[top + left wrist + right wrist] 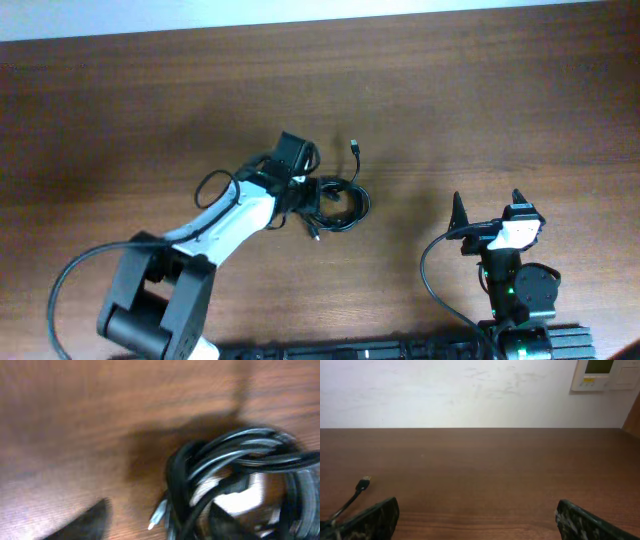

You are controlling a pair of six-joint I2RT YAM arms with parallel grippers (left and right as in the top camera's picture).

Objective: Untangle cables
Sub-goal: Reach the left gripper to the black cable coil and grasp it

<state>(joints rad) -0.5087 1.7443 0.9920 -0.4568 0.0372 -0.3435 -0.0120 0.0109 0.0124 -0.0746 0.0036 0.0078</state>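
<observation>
Your left arm [235, 220] reaches from its base at the near left corner diagonally across the brown wooden table [120, 110], white forearm angled low; its left gripper [303, 192] sits at the left edge of the tangled bundle of thin black cables [340, 200], which lies near the table's middle. In the left wrist view everything is blurred; a dark finger [87, 522] shows at the lower left, the looped cords fill the right side, and a silver-tipped plug [157, 517] pokes out to their left; you cannot tell whether the jaws pinch the cords or stand loose. One cord runs up out of the bundle and ends in a small black plug [356, 148]. Your right arm [515, 280] stands bunched over its base at the near right, well apart from the bundle; the right gripper [487, 205] points toward the far edge, fingers [372, 520] spread wide with nothing between them.
</observation>
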